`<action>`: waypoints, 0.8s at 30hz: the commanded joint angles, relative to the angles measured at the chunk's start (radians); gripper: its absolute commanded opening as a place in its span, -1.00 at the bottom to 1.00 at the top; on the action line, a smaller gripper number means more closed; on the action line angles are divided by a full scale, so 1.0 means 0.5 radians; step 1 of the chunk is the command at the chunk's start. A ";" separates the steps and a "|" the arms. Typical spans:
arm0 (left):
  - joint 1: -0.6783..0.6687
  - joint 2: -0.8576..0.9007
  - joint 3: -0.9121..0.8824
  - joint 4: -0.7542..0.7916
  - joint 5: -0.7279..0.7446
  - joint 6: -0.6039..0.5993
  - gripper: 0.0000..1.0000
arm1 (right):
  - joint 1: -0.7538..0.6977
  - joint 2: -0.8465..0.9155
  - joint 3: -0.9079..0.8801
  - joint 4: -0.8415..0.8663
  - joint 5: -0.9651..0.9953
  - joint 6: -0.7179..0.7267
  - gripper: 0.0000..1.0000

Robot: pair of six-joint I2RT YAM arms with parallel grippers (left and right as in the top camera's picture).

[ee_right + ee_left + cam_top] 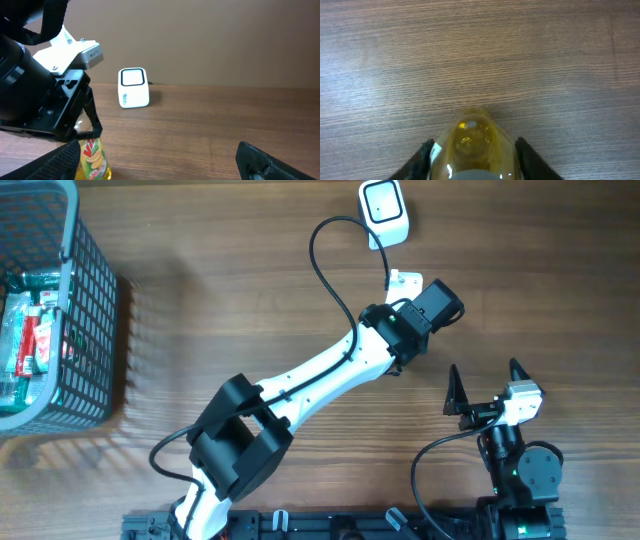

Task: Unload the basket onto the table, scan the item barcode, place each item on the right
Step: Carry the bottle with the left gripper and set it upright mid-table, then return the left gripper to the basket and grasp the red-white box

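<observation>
**Item:** bottle (93, 159), yellow drink, fruit label. Upright near surface (250, 270) centre, at 6 o'clock of scanner (385, 210) and apart from it. Base out of view; barcode not visible.

**Left gripper** (474, 150): fingers close on either side of bottle. Cannot tell whether pinching or just clear.

**Right gripper** (484, 370): at 5 o'clock of bottle, fingers spread wide, empty.

**Hazards, judged:**
- Tipping or rolling, if a loose finger nudges the tall, narrow bottle.
- Slipping of smooth plastic under a weak pinch.
- Failed read, if the barcode faces away from the scanner window.

**Container:** grey mesh basket (95, 330) at 9 o'clock edge. Holds green and red packets (30, 335); count unclear.
</observation>
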 commanded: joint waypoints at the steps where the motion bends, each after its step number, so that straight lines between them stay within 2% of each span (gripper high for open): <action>1: -0.004 0.011 0.001 0.004 0.066 -0.021 -0.04 | -0.008 -0.004 -0.002 0.005 -0.011 -0.024 0.99; 3: -0.004 0.011 0.000 -0.003 0.095 -0.021 0.26 | -0.008 -0.004 -0.002 0.005 -0.011 -0.024 0.99; 4: -0.004 0.010 0.001 -0.008 0.094 0.023 0.34 | -0.008 -0.004 -0.002 0.005 -0.011 -0.023 0.99; 7: 0.024 -0.057 0.031 0.030 0.091 0.263 0.47 | -0.008 -0.004 -0.002 0.005 -0.011 -0.023 1.00; 8: 0.051 -0.114 0.072 0.044 0.094 0.368 0.57 | -0.008 -0.004 -0.002 0.005 -0.011 -0.023 1.00; 10: 0.105 -0.239 0.172 0.043 0.093 0.502 0.89 | -0.008 -0.004 -0.002 0.005 -0.011 -0.024 0.99; 11: 0.136 -0.310 0.227 0.049 0.093 0.576 0.97 | -0.008 -0.004 -0.002 0.005 -0.011 -0.023 0.99; 15: 0.346 -0.604 0.417 0.050 0.085 0.759 1.00 | -0.008 -0.004 -0.002 0.005 -0.011 -0.024 0.99; 17: 0.475 -0.719 0.439 0.050 0.048 0.776 1.00 | -0.008 -0.004 -0.002 0.005 -0.011 -0.024 0.99; 21: 0.992 -0.996 0.439 -0.032 -0.050 0.774 1.00 | -0.008 -0.004 -0.002 0.005 -0.011 -0.024 1.00; 24: 1.523 -1.132 0.439 -0.158 -0.048 0.740 1.00 | -0.008 -0.004 -0.002 0.005 -0.011 -0.024 0.99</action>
